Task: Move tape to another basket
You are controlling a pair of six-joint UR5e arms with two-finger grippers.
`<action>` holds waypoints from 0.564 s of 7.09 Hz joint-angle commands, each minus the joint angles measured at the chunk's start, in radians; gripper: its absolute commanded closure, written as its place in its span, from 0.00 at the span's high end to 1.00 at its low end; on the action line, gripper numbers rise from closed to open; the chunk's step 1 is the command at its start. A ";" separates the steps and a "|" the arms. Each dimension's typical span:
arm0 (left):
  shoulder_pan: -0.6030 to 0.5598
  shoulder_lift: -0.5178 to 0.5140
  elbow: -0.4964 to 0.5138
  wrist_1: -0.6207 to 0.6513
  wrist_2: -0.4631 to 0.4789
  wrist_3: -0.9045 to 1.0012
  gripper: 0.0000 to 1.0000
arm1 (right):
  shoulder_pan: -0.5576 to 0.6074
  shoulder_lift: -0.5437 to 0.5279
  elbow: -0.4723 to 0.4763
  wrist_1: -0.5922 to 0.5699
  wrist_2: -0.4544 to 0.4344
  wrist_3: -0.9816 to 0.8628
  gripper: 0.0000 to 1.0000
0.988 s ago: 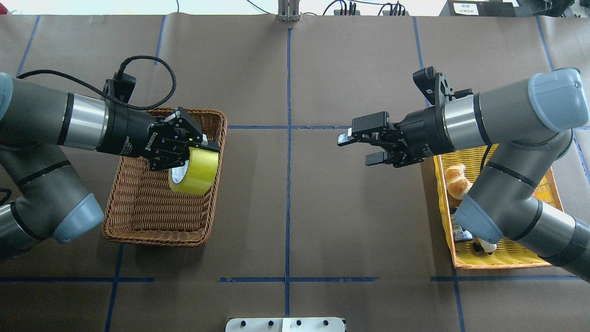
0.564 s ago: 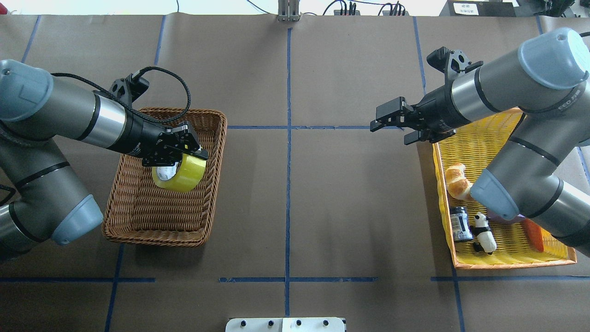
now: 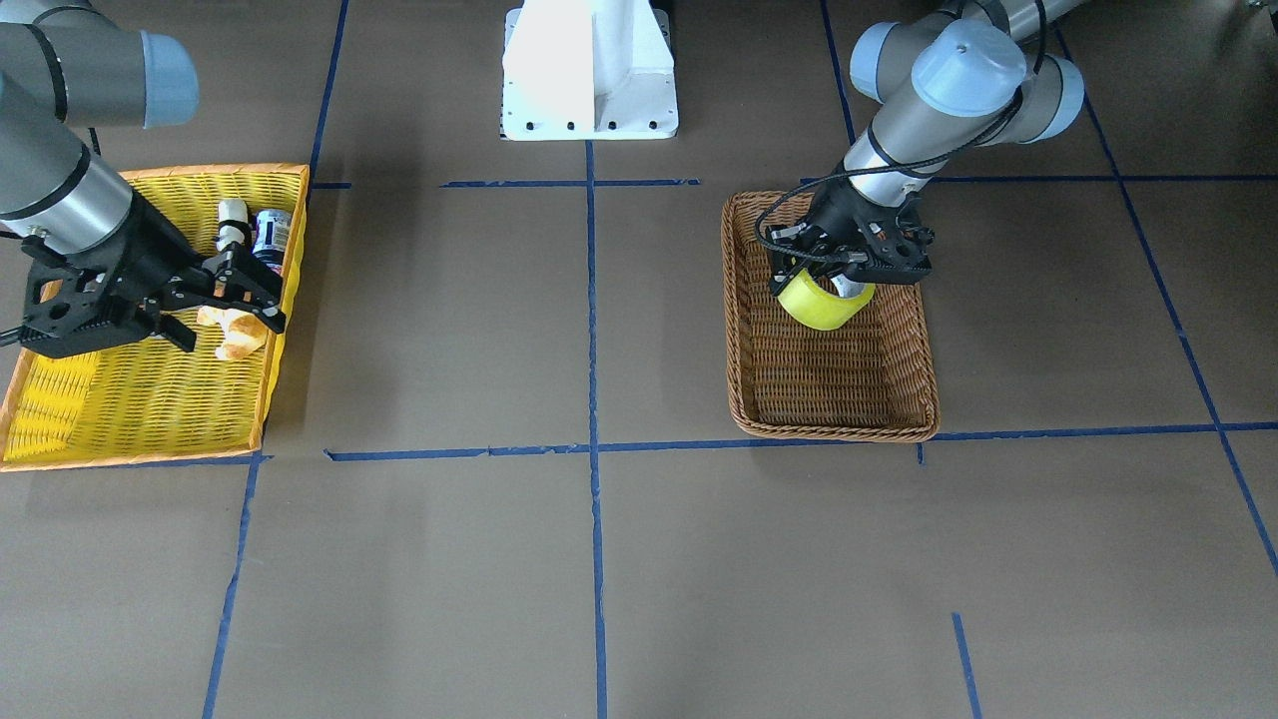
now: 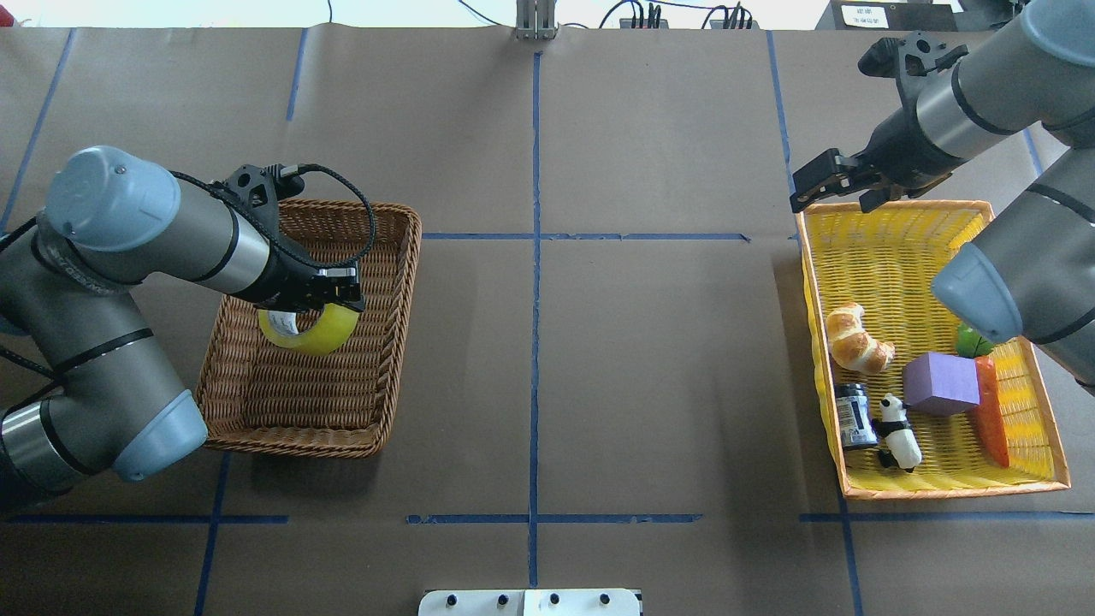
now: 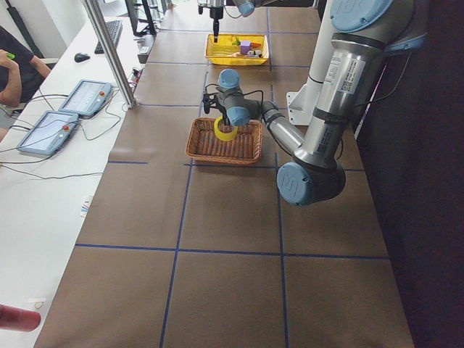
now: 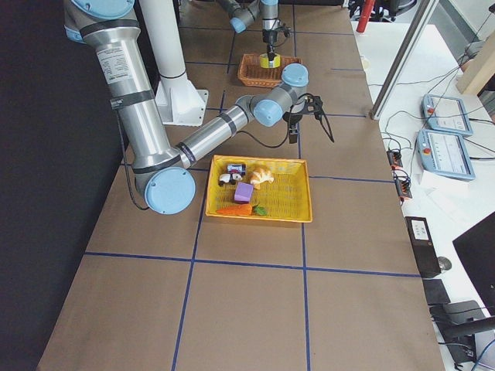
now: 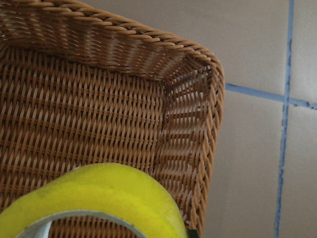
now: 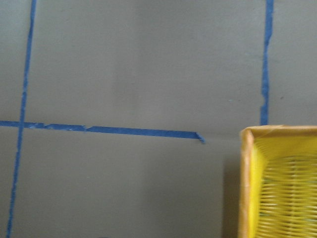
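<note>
- Tabletop (image 4: 642, 385): flat brown paper, marked into squares by blue lines (image 4: 535, 342).
- My left gripper (image 4: 332, 296) is clamped on the tape (image 4: 312, 334), its fingers pinching the roll's wall. The roll hangs tilted inside the basket (image 4: 409, 257), over its far half. I cannot tell whether it touches the woven floor.
- Left wrist view: the yellow roll sits along the lower edge, with the basket's rounded corner beyond it. Bare paper and a blue line lie past the rim.
- My right gripper (image 4: 843, 190) is spread wide and holds nothing. It hovers at the far corner of the yellow tray (image 4: 941, 494), well apart from the basket.
- In the tray, grouped in its near half: croissant (image 4: 855, 338), purple cube (image 4: 941, 383), carrot (image 4: 992, 411), small can (image 4: 854, 415), panda figure (image 4: 898, 432).
- A white mounting base (image 3: 589, 70) stands on the table between my two arms.
- Room, from the side views: a white bench runs beside the table, carrying two tablet-like pendants (image 5: 42, 133), loose cables and a keyboard (image 5: 116, 32).
- A metal post (image 5: 109, 51) rises from the bench edge, and a person's arm (image 5: 14, 80) shows at the frame's margin.
</note>
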State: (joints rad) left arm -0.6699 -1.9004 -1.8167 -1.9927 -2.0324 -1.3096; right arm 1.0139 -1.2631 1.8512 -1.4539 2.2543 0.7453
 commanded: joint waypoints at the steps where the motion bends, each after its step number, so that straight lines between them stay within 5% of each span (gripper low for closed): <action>1: 0.053 -0.006 0.004 0.128 0.102 0.112 0.01 | 0.055 -0.024 -0.001 -0.069 -0.001 -0.136 1.00; 2: 0.053 -0.006 0.005 0.156 0.109 0.134 0.04 | 0.078 -0.045 0.000 -0.071 0.001 -0.179 1.00; 3: 0.053 -0.005 0.007 0.158 0.110 0.136 0.19 | 0.097 -0.068 0.002 -0.071 0.005 -0.217 1.00; 4: 0.058 -0.005 0.008 0.179 0.112 0.136 0.53 | 0.110 -0.081 0.002 -0.071 0.010 -0.233 1.00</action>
State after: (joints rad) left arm -0.6165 -1.9055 -1.8103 -1.8363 -1.9252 -1.1797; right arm 1.1042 -1.3239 1.8523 -1.5233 2.2591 0.5442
